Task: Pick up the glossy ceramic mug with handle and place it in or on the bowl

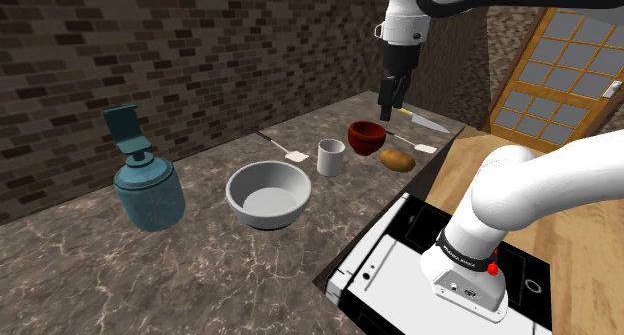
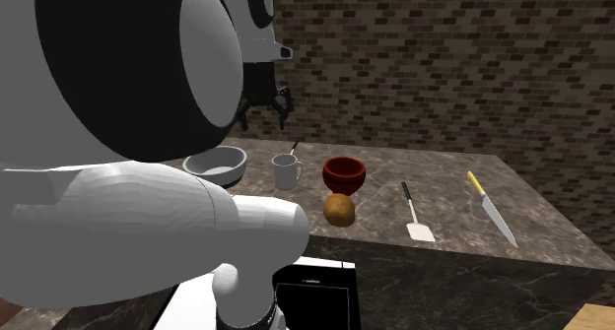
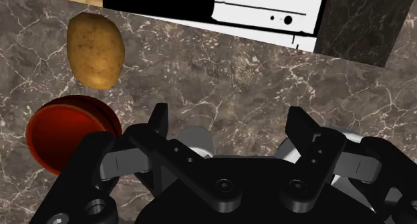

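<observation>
Claw wide open and empty up over the gap between the mug and the grey bowl, mug not grabbed yet

In the shoulder view the gripper (image 1: 388, 108) hangs high with its fingers well apart and nothing between them, roughly 1-2 o'clock from the white mug (image 1: 331, 157), which stands upright on the marble counter (image 1: 200, 273). I'd slide over until the mug's centred between the fingers, drop straight down and pinch the wall, staying off the handle side (can't really make the handle out here). Mind the neighbours: red bowl (image 1: 367, 135) close at the mug's 2 o'clock, potato (image 1: 397, 160) at 3, a spatula (image 1: 280, 146) near 10. The big grey bowl (image 1: 267, 194) at 8 o'clock looks like the easy drop spot, and the way there seems open. Blue soap dispenser (image 1: 147, 183) is well clear.
</observation>
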Motion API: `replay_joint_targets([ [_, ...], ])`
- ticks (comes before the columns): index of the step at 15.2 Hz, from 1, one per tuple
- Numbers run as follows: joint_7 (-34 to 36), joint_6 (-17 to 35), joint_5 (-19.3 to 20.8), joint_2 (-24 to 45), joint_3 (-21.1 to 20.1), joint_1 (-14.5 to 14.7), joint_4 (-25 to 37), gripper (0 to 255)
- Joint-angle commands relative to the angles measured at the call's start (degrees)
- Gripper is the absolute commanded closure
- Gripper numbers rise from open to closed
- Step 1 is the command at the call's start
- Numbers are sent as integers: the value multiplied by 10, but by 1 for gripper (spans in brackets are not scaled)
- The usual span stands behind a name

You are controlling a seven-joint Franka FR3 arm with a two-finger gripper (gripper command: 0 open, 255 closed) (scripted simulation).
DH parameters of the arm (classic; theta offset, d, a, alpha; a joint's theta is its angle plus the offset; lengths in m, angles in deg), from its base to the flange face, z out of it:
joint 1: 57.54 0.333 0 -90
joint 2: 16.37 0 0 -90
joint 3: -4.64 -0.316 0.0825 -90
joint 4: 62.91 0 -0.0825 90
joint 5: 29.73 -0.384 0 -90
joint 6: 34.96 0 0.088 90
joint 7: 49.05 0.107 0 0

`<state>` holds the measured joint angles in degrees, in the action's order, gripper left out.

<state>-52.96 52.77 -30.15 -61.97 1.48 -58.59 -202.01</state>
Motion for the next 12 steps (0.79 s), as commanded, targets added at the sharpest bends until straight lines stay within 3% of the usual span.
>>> replay_joint_targets([
  [1, 0, 0, 0, 0, 0, 0, 0, 0],
  [12, 33, 232, 0, 183, -27, -5, -30, 0],
])
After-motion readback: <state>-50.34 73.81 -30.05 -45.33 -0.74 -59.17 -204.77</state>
